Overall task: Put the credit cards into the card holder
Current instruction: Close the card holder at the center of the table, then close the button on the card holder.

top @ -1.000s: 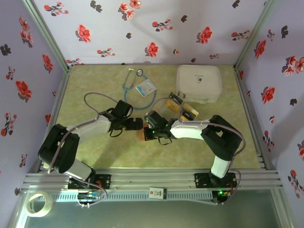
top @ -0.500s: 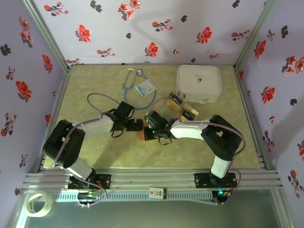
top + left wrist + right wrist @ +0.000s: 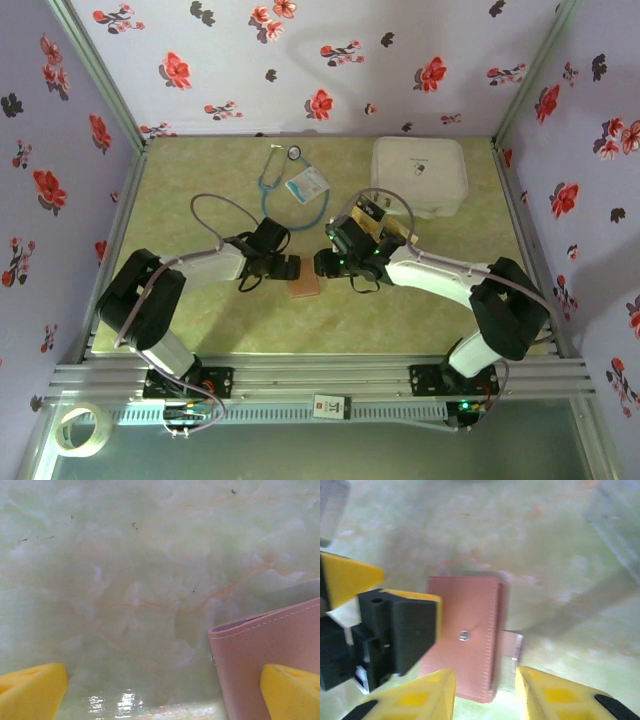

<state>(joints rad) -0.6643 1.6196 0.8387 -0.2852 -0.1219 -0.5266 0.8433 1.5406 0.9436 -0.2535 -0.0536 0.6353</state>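
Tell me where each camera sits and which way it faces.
Top external: above and behind the bases, looking down on the table; both arms, left end effector and right end effector near the card holder.
Left wrist: on the left arm, facing down; its yellow fingers at bottom corners, card holder at right.
Right wrist: facing down at the card holder; own fingers below, left end effector at left.
Shared: the card holder.

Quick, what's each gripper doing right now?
Left gripper: wide open, holding nothing.
Right gripper: partly open, holding nothing; the card holder lies loose beneath it.
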